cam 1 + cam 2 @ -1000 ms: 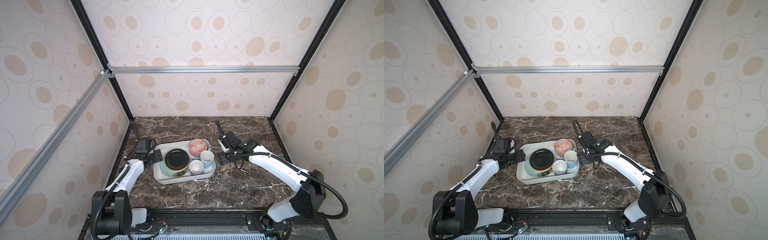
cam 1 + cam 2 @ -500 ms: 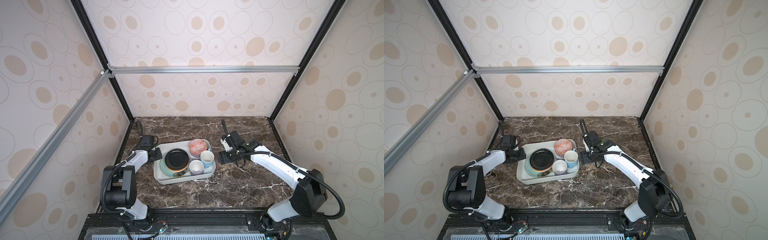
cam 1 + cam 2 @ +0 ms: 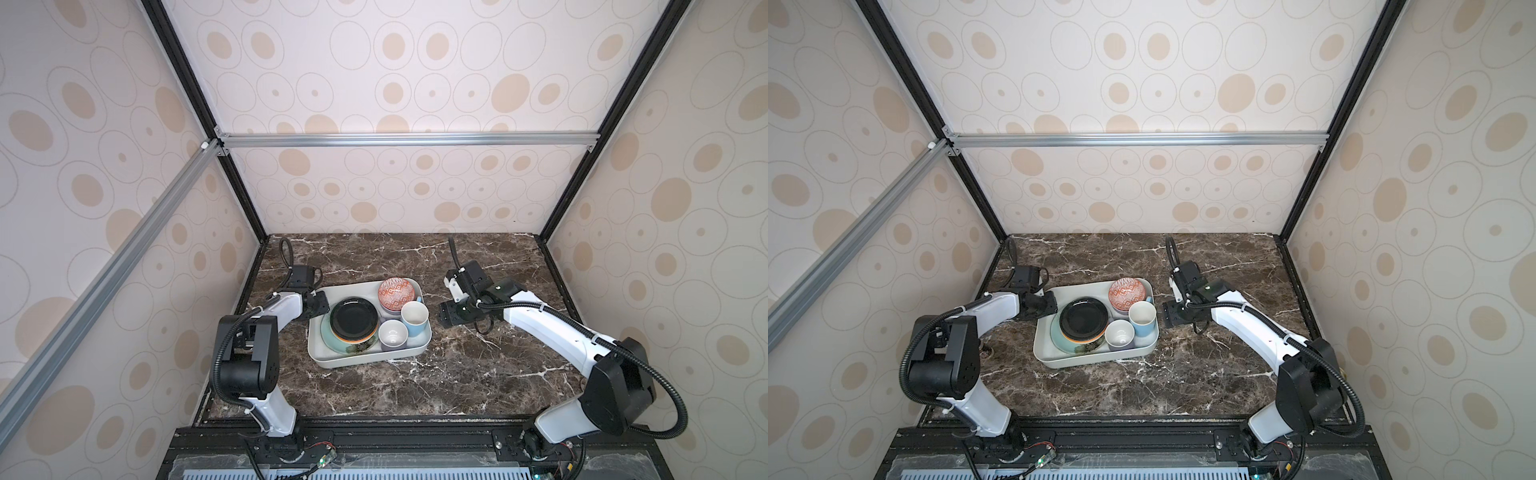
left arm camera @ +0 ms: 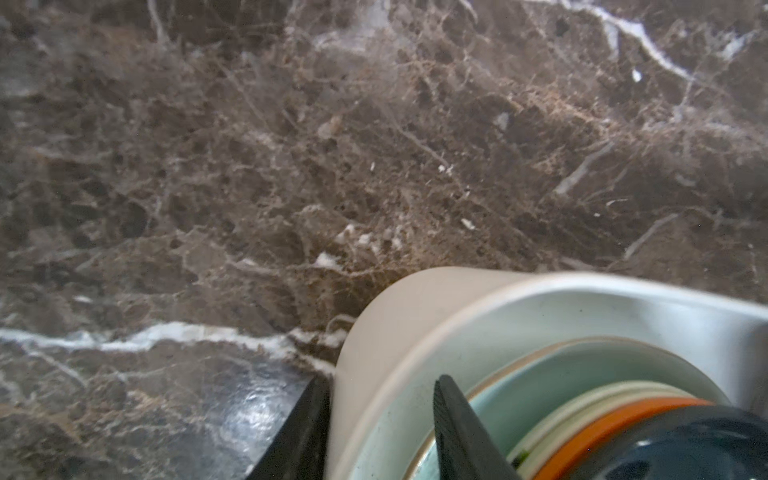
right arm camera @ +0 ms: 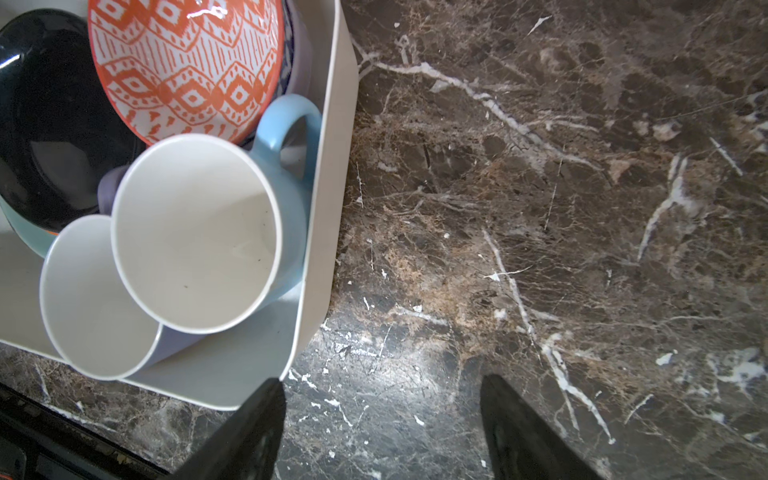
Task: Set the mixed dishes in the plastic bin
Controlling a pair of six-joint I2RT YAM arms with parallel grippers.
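Observation:
The white plastic bin (image 3: 365,361) (image 3: 1092,359) holds the mixed dishes. The black orange-rimmed plate (image 3: 354,318) is stacked on the teal plate (image 3: 332,341). The red-patterned bowl (image 3: 394,291) (image 5: 187,62) sits in the lavender bowl (image 5: 300,62). The light blue mug (image 3: 414,318) (image 5: 195,232) and the purple mug (image 3: 392,332) (image 5: 91,295) stand upright. My left gripper (image 3: 325,304) (image 3: 1054,305) (image 4: 382,378) straddles the bin's back left rim (image 4: 374,332), part open. My right gripper (image 3: 442,318) (image 3: 1167,313) (image 5: 383,380) stands open over bare table beside the bin's right wall.
The dark marble table (image 3: 415,386) is walled in by patterned panels on three sides. A black rail (image 3: 395,436) runs along the front edge. A cream plate edge (image 4: 582,399) shows under the black plate.
My left gripper has moved onto the bin's back left corner and its jaws have narrowed over the rim. My right gripper has drawn a little away from the bin, still open.

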